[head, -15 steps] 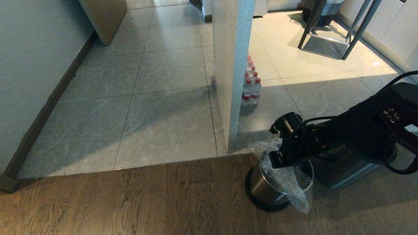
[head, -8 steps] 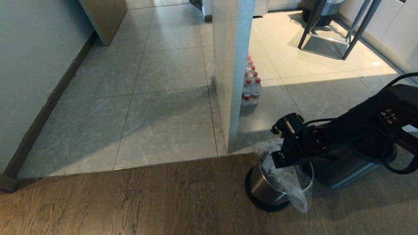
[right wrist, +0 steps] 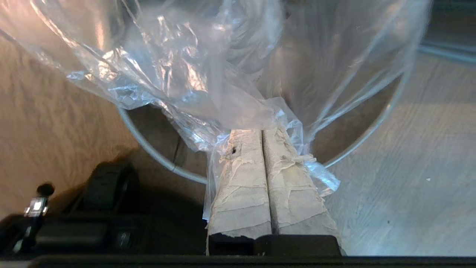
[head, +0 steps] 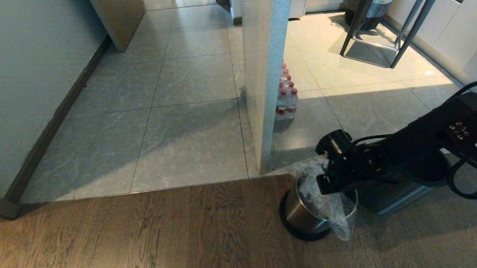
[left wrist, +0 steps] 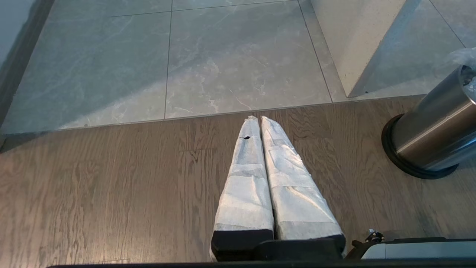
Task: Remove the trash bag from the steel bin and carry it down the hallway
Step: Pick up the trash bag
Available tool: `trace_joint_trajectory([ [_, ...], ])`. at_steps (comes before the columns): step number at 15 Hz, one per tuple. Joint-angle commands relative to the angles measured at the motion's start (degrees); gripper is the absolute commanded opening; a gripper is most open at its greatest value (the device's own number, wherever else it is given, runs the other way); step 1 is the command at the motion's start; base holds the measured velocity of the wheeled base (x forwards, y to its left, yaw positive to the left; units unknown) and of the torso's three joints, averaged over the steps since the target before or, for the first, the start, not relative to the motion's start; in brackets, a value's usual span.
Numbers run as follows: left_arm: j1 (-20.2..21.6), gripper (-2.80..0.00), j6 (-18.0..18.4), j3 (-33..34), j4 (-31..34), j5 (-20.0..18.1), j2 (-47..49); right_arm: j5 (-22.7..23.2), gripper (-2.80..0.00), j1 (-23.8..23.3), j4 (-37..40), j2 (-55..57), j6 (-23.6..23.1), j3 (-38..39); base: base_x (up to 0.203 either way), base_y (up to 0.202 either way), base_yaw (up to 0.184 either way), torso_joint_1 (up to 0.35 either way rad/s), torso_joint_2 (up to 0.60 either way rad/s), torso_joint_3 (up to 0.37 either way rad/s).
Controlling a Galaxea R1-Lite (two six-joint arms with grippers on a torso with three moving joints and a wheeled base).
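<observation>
right gripper (right wrist: 262, 132) clenched on the trash bag (right wrist: 208, 82) just over the steel bin (head: 301, 215).

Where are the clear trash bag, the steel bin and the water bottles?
trash bag (head: 336, 214), head view, plastic draped over the rim.
steel bin (head: 299, 215), head view, brushed side wall.
water bottles (head: 287, 102), head view, front bottles.

Head looks down; both wrist cameras share the steel bin (left wrist: 435, 126).

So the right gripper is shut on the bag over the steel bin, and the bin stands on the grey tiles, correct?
Not quite. The right gripper is shut on the bag over the bin, but the bin stands on the wood floor, beside the tiles; the head view shows this.
</observation>
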Motion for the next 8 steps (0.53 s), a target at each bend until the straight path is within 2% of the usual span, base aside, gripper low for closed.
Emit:
trace_joint_trajectory([
  [1,0.00,-2.80,0.01,0.00,0.00,-0.01,-0.01,-0.60,-2.80,0.28,0.16,-0.61,0.23,0.61,0.000,0.000,0.000,0.000,0.00,0.000],
  [4,0.00,-2.80,0.01,0.00,0.00,-0.01,0.00,-0.17,-2.80,0.28,0.18,-1.22,0.35,0.70,0.000,0.000,0.000,0.000,0.00,0.000],
  [5,0.00,-2.80,0.01,0.00,0.00,-0.01,0.00,-0.33,0.00,0.36,0.04,-1.22,0.26,0.70,0.000,0.000,0.000,0.000,0.00,0.000],
  [8,0.00,-2.80,0.01,0.00,0.00,-0.01,-0.04,-0.78,0.00,0.55,0.15,-1.72,0.14,1.76,0.000,0.000,0.000,0.000,0.00,0.000],
])
